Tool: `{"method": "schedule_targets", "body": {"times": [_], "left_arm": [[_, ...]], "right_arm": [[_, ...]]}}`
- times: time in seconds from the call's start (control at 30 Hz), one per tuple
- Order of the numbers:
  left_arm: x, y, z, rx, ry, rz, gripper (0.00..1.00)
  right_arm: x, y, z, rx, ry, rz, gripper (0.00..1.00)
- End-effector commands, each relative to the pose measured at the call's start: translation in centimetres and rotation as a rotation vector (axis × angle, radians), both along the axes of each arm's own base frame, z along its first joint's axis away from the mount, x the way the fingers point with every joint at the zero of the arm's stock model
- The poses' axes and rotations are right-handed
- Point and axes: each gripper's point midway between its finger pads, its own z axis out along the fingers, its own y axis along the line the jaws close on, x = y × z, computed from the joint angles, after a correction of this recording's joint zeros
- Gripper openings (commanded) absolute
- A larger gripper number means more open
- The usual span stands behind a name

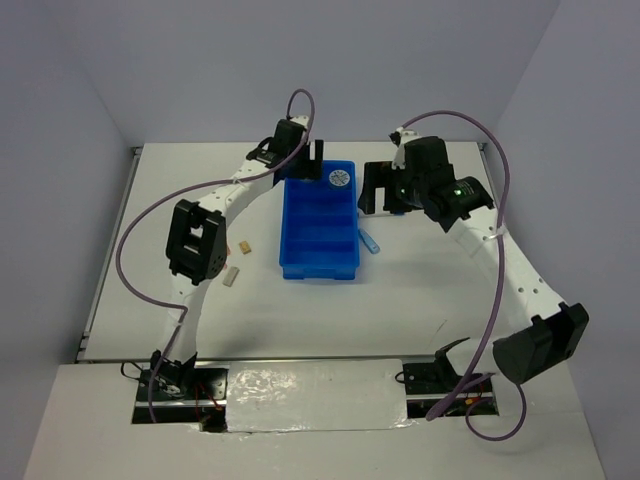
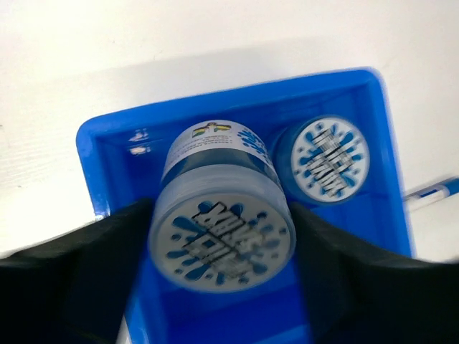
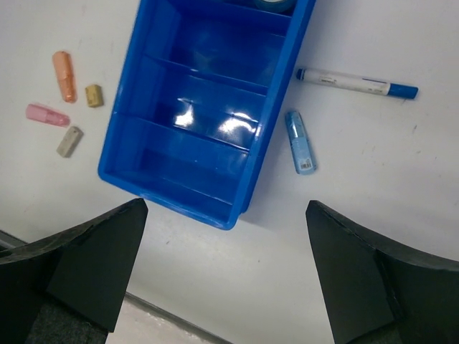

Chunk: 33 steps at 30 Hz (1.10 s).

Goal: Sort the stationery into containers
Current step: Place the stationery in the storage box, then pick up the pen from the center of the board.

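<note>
My left gripper [image 1: 306, 160] hangs over the far end of the blue tray [image 1: 320, 268] and is letting go of a blue-grey roll [image 2: 222, 229] with a white patterned top, above the far compartment. The second roll [image 2: 330, 159] lies in that compartment, on the right [image 1: 340, 179]. My right gripper [image 3: 226, 272] is open and empty, high above the table to the right of the tray [image 3: 172, 193]. The white blue-capped pen [image 3: 356, 83] and the light-blue bar [image 3: 300, 141] lie right of the tray. The orange [image 3: 64, 75], tan [image 3: 94, 95], pink [image 3: 47, 115] and grey [image 3: 69, 141] bars lie left of it.
The tray's three nearer compartments [image 3: 208, 115] hold nothing. The left arm's elbow [image 1: 195, 240] hangs over the table left of the tray, next to the small bars. The table's near edge [image 1: 300, 358] meets a foil-covered strip [image 1: 310, 395]. Purple cables loop above both arms.
</note>
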Motion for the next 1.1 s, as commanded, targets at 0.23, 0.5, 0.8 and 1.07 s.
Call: {"method": "schedule_targets", "body": {"times": [0.23, 0.5, 0.8, 1.07], "left_arm": [[0.2, 0.5, 6.0, -0.034, -0.065, 0.026, 0.99], [-6.3, 2.4, 18.0, -0.118, -0.135, -0.004, 0.99], [-15.2, 5.9, 16.2, -0.056, -0.037, -0.062, 0.99], [-19.9, 7.6, 12.6, -0.037, 0.049, -0.086, 0.99]], "right_arm": [[7.1, -5.6, -6.5, 0.065, 0.266, -0.485, 1.00], [11.2, -7.3, -15.3, 0.004, 0.468, -0.891, 0.97], [14.4, -7.2, -19.7, -0.006, 0.531, -1.044, 0.75], [14.7, -7.3, -24.3, -0.070, 0.637, -1.080, 0.72]]}}
